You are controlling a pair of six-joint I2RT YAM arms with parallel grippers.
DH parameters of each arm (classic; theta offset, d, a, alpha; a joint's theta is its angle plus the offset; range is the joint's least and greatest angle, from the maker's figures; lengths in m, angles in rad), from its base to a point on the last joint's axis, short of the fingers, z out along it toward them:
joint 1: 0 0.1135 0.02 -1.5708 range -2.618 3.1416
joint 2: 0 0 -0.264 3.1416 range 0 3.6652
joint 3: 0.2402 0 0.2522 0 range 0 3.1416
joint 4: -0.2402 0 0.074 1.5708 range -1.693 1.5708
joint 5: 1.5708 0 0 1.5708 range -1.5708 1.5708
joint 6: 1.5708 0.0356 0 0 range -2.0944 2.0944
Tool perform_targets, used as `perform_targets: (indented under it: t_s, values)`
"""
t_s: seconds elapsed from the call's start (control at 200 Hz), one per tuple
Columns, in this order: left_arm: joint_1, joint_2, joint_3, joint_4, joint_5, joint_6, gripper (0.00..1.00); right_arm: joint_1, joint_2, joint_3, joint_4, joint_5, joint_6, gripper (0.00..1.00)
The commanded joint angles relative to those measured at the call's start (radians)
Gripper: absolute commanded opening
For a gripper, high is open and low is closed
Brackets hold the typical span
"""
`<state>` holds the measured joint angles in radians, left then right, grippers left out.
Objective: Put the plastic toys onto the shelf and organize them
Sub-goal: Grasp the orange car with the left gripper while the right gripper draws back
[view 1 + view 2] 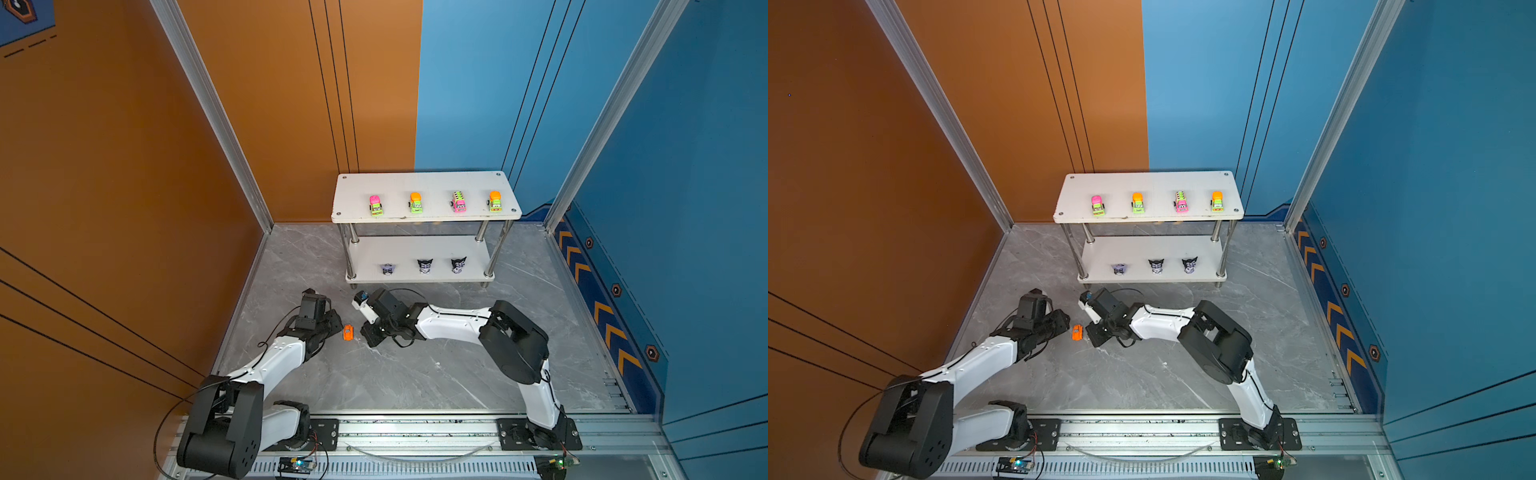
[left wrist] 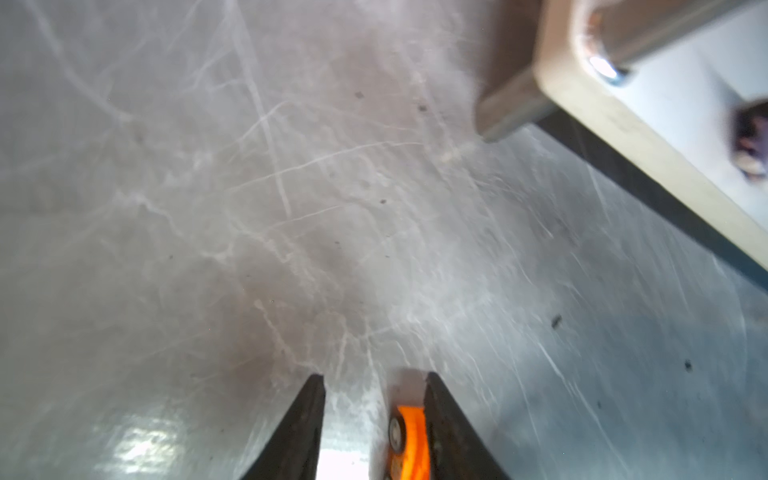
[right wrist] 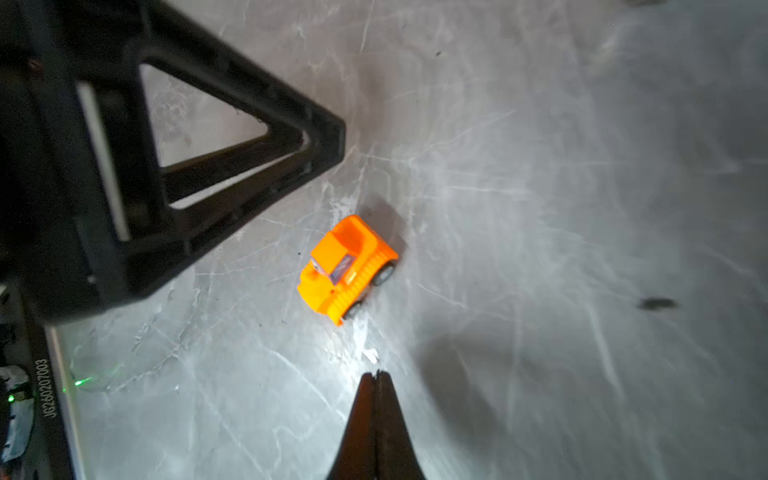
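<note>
One shelf carries seven toys: four neon cars on top, three cat-eared figurines below. One orange car sits on the bench between two tools. The left tool has its jaws apart, the car half cut off between them in its wrist view. The right tool is pinched closed, empty. The leftmost figurine is pale and hard to make out.

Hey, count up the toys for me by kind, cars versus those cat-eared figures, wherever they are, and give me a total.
Toy cars: 5 (four on the top tier of the shelf, one orange car on the floor)
Cat-eared figurines: 3 (lower tier)
Total: 8
</note>
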<state>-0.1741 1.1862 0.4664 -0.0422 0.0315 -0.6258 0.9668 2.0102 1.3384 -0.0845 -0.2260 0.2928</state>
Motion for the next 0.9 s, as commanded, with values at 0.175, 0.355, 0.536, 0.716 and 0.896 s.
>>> perform_targets:
  t_s: [0.175,0.355,0.536,0.716,0.896]
  values:
    - [-0.152,-0.087,-0.027,-0.126,-0.03,-0.005,0.62,-0.081,-0.27,-0.153,-0.013,0.083,-0.002,0.0]
    - [-0.199,-0.005,-0.013,-0.099,-0.06,-0.003,0.64,-0.096,-0.335,-0.193,-0.023,0.111,-0.01,0.0]
    - [-0.219,0.057,0.003,-0.094,-0.087,-0.009,0.55,-0.105,-0.35,-0.211,-0.026,0.114,-0.016,0.0]
    - [-0.225,0.053,0.008,-0.125,-0.13,-0.001,0.31,-0.109,-0.351,-0.218,-0.023,0.111,-0.018,0.0]
    - [-0.237,0.045,0.035,-0.139,-0.136,-0.004,0.18,-0.112,-0.351,-0.219,-0.02,0.109,-0.019,0.0]
